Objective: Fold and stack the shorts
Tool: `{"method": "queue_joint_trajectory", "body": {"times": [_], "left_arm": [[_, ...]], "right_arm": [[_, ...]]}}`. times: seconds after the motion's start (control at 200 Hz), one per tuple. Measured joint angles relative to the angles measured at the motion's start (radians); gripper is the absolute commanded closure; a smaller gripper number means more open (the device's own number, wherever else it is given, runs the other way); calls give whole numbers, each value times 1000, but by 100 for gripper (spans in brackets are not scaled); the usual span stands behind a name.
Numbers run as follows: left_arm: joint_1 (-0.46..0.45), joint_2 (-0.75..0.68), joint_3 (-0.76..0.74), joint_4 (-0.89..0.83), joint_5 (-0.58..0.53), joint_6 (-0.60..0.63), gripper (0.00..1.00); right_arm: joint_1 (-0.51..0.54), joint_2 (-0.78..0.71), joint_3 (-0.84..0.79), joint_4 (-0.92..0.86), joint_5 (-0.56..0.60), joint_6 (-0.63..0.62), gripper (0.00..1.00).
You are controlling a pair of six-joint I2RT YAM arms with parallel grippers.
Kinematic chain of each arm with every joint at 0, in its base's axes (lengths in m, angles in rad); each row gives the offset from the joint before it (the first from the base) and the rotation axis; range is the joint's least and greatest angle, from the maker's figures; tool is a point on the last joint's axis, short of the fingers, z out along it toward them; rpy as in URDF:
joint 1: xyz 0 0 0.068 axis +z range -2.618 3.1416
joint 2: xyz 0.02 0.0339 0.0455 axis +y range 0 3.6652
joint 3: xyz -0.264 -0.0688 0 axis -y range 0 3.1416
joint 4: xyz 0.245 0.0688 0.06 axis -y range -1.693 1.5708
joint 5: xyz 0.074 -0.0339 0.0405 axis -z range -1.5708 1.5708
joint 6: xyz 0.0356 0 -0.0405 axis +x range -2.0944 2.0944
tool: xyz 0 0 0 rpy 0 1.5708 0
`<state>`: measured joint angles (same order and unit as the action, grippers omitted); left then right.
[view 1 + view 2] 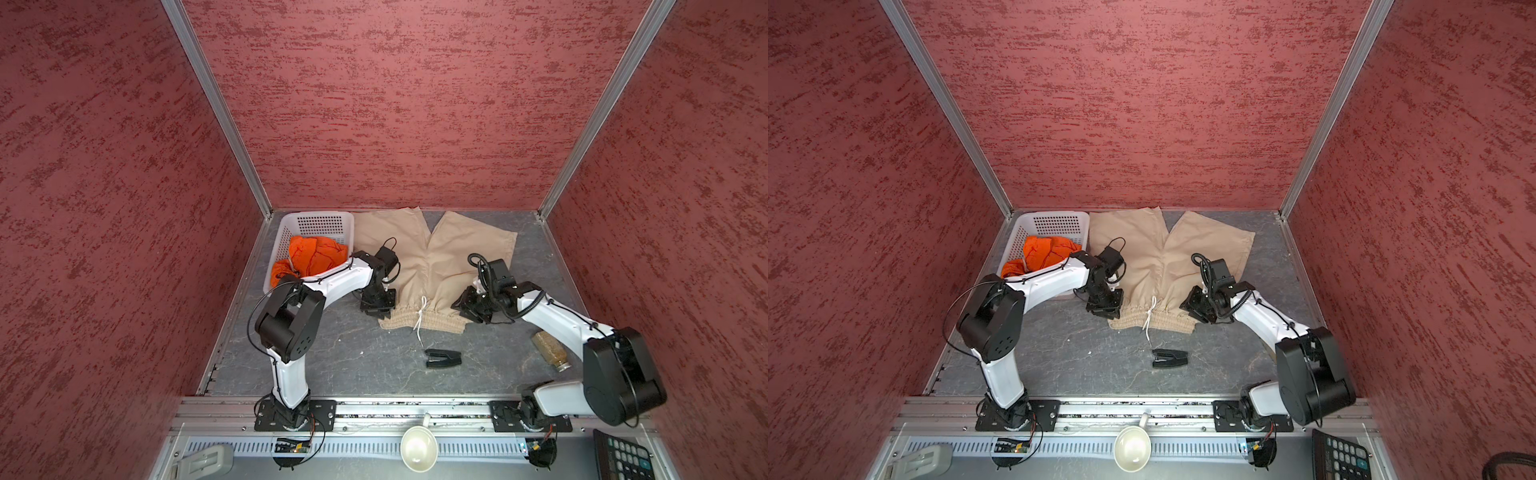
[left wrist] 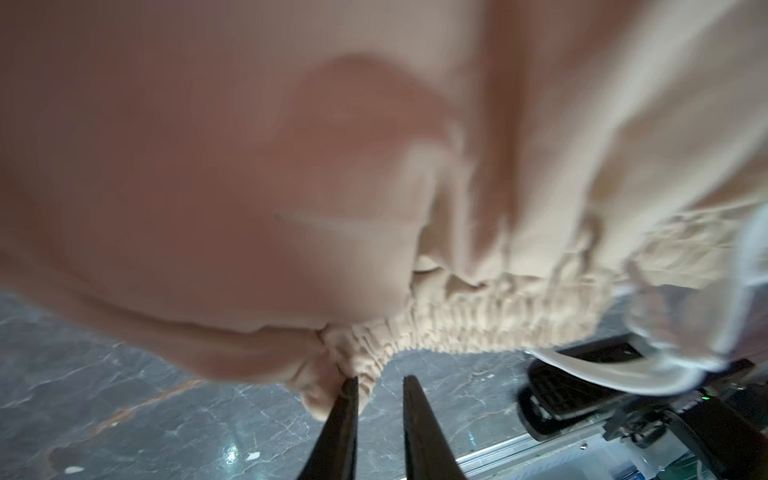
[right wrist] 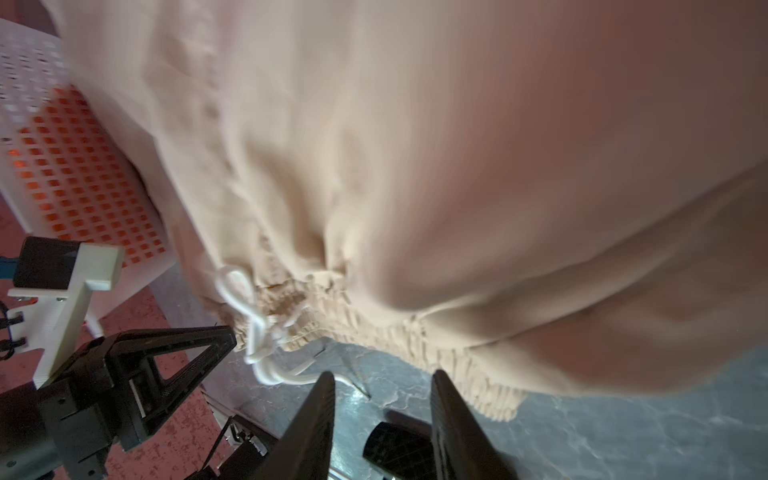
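The beige shorts (image 1: 432, 257) (image 1: 1163, 257) lie spread flat on the grey table, legs toward the back wall. Their gathered waistband (image 1: 419, 322) and white drawstring (image 3: 249, 316) face the front. My left gripper (image 1: 376, 305) (image 2: 380, 378) is at the waistband's left end. It is open with a narrow gap, and one fingertip touches the cloth corner (image 2: 332, 390). My right gripper (image 1: 467, 309) (image 3: 382, 374) stands open by the right end with nothing between its fingers. The orange shorts (image 1: 316, 257) (image 1: 1046, 251) sit crumpled in the white basket (image 1: 309, 218).
A small black clip-like object (image 1: 442, 358) lies in front of the waistband. A jar of grains (image 1: 550, 351) lies on its side under the right arm. A white bowl (image 1: 419, 449) and a calculator (image 1: 623, 455) sit beyond the front rail. Red walls enclose three sides.
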<state>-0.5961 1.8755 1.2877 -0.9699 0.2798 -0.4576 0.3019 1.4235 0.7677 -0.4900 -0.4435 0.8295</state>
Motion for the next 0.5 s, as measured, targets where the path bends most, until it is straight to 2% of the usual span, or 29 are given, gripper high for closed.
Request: {"method": "queue_joint_trajectory", "body": {"times": [0.16,0.311,0.501], "left_arm": [[-18,47,-7,9,-15,27,80],[-43,50,-4,13,-19,50,80],[-109,71,31,44,21,69,77]], "right_arm": [[-19,100,-31,36,21,4,60],[-68,163,19,50,21,-33,60],[-198,261,139,32,64,-141,59]]}}
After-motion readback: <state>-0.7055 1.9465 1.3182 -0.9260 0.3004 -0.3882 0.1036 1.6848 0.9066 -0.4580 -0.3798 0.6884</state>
